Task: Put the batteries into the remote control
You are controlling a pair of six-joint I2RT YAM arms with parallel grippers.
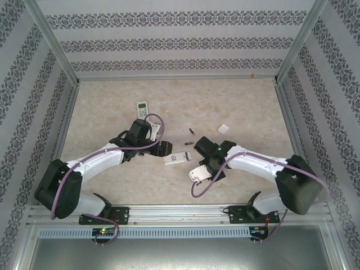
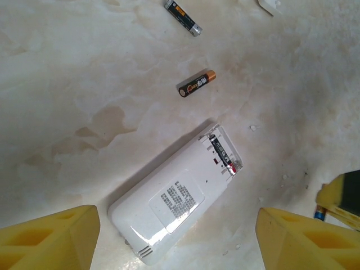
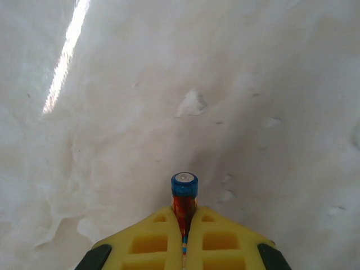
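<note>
Right gripper (image 3: 184,228): closed on one slim reddish-copper cylindrical battery (image 3: 184,194), whose blue-rimmed end projects beyond the yellow pads above the pale marbled counter (image 3: 169,84).

Left gripper (image 2: 175,225): jaws wide apart, holding nothing, above the white rectangular plastic remote (image 2: 169,208). The remote lies face down with its compartment open and one seated battery (image 2: 223,154) inside. A loose dark battery (image 2: 197,83) lies near the open end, and a second loose battery (image 2: 183,17) lies farther off.

The white plastic remote (image 2: 174,205) looks glossy, the mottled stone-look table (image 2: 84,84) smooth.
</note>
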